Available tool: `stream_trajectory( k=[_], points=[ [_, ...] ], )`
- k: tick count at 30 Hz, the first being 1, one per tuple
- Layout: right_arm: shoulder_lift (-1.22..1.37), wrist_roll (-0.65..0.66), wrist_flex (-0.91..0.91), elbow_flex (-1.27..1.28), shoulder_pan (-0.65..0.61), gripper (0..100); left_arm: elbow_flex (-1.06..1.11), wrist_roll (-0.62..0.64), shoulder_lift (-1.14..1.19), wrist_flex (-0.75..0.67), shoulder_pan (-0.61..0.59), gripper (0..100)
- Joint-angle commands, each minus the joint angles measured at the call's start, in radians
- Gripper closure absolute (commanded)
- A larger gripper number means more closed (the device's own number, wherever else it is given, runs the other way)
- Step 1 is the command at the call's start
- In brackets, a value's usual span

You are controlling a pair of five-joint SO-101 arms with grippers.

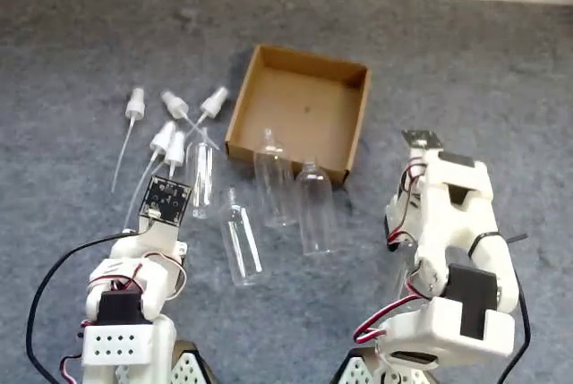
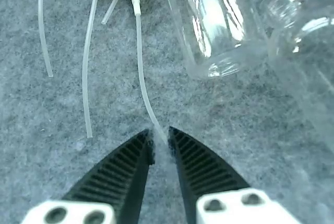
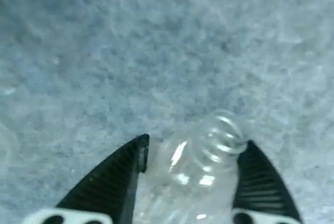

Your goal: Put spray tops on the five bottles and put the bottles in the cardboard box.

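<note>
Five spray tops lie loose on the grey surface, left of the cardboard box. Four clear bottles lie uncapped on their sides just in front of the box. The fifth bottle sits between the fingers of the right end effector, which is closing on it below its threaded neck. The left end effector is low over the surface, with a narrow gap between its fingers and one spray top's thin tube ending between the tips.

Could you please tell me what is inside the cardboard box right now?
Only its bare floor shows inside the cardboard box; nothing lies on it. The near wall hides a thin strip.
</note>
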Motion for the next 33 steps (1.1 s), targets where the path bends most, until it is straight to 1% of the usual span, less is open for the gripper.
stream_trajectory(
  k=[1, 3, 6, 8, 11, 15, 19, 22, 26, 28, 33],
  points=[
    [-0.001, 0.081, -0.028, -0.005, 0.062, 94.7, 0.027, 0.006, -0.008, 0.005, -0.01, 99],
    [-0.004, 0.147, -0.019, -0.015, 0.137, 94.8, 0.027, 0.006, -0.008, 0.005, -0.01, 99],
    [0.007, 0.199, 0.01, -0.151, 0.239, 95.0, 0.027, 0.006, -0.008, 0.005, -0.01, 99],
    [0.031, 0.233, 0.042, -0.251, 0.283, 95.0, 0.027, 0.006, -0.008, 0.005, -0.01, 99],
    [0.105, 0.276, 0.101, -0.424, 0.297, 95.0, 0.027, 0.006, -0.008, 0.005, -0.01, 99],
    [0.249, 0.287, 0.177, -0.661, 0.292, 95.0, 0.027, 0.006, -0.008, 0.005, -0.01, 99],
    [0.409, 0.321, 0.228, -0.817, 0.268, 94.7, 0.027, 0.006, -0.008, 0.005, -0.01, 99],
    [0.492, 0.318, 0.26, -0.892, 0.265, 93.2, 0.027, 0.006, -0.008, 0.005, -0.01, 99],
    [0.516, 0.31, 0.328, -0.952, 0.249, 80.3, 0.027, 0.006, -0.008, 0.005, -0.01, 99],
    [0.516, 0.256, 0.363, -0.974, 0.248, 76.1, 0.027, 0.006, -0.008, 0.005, -0.01, 99],
    [0.521, 0.124, 0.484, -1.132, 0.255, 75.7, 0.027, 0.006, -0.008, 0.005, -0.01, 99]
  ],
)
